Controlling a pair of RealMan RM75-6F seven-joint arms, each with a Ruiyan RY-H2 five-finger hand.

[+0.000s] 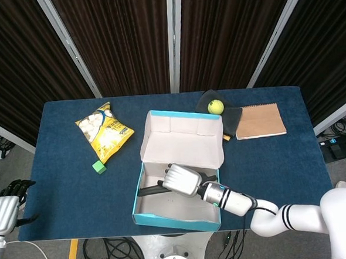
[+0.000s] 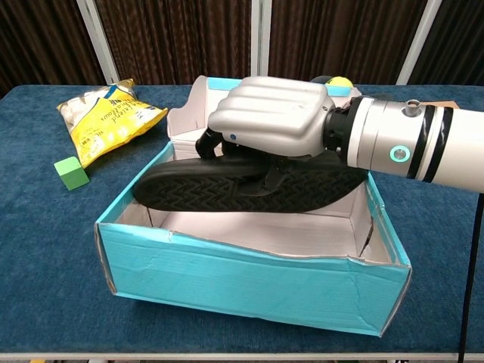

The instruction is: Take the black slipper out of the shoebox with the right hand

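My right hand (image 2: 272,121) grips the black slipper (image 2: 227,189), fingers wrapped over its upper side, ridged sole facing the chest camera. The slipper hangs inside the turquoise shoebox (image 2: 242,276), lifted above the box floor, its toe end pointing left. In the head view the right hand (image 1: 181,179) covers most of the slipper (image 1: 147,190) within the shoebox (image 1: 167,221), whose lid flap stands open at the back. My left hand (image 1: 3,211) rests off the table at the lower left edge, holding nothing, fingers apart.
A yellow snack bag (image 1: 105,132) and a small green cube (image 1: 99,166) lie left of the box. Behind the box at the right are a yellow-green ball (image 1: 215,106) on a dark cloth and a brown notebook (image 1: 259,120).
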